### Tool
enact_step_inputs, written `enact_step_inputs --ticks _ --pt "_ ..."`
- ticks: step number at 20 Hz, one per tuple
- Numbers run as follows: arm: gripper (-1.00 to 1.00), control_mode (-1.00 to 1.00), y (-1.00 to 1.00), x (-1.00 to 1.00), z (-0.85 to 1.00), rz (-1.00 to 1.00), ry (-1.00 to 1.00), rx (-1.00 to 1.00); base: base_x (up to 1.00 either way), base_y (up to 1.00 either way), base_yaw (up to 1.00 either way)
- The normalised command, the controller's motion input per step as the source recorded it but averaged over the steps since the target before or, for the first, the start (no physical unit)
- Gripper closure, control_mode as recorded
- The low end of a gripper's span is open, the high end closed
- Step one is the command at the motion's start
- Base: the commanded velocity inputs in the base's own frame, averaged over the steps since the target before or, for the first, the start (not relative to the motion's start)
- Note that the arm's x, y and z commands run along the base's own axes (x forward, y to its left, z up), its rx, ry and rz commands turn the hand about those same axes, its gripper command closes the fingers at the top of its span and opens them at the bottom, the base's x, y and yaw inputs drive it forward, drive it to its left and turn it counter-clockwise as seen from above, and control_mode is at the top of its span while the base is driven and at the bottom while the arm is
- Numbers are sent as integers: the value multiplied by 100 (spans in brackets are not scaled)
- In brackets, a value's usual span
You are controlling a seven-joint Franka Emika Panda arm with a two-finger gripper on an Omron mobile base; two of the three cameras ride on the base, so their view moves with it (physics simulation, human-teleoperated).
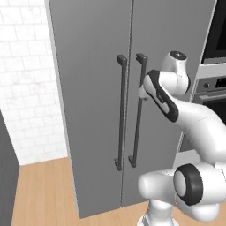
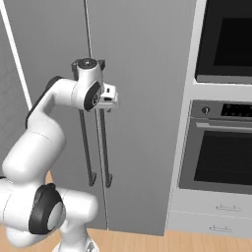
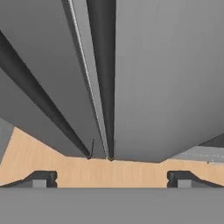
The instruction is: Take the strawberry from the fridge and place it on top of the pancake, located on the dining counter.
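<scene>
The fridge [image 1: 92, 88] stands shut; both grey doors meet at a centre seam, each with a long dark vertical handle. My gripper [image 2: 111, 100] hovers at the upper part of the right handle [image 1: 138, 114], close to the door and touching nothing. In the hand view the gripper [image 3: 111, 177] is open, its fingertips [image 3: 43, 177] spread wide, looking down along the right handle [image 3: 103, 65] with the left handle [image 3: 35, 96] beside it. The strawberry is hidden behind the shut doors. The pancake and dining counter are out of view.
Right of the fridge a tall unit holds a wall oven [image 2: 224, 39], a second oven [image 2: 221, 152] and white drawers [image 2: 216, 216]. A white tiled wall [image 1: 26, 88] lies left of the fridge. A wooden floor [image 1: 44, 190] runs below, and a dark cabinet edge [image 1: 6, 176] is at far left.
</scene>
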Motion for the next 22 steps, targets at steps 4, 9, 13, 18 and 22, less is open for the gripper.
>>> enact_step_inputs --ticks 4,9,13,18,22 --pt "-100 -100 38 66 0 1 -34 -7 0 0 0" --pt "-100 -100 25 30 0 -5 -37 -1 0 0 0" --pt "-100 -100 -23 29 0 -1 -4 9 0 0 0" --pt "-100 -100 -25 31 0 0 1 6 0 0 0" --pt "-100 -100 -2 36 0 0 0 0 0 0 0"
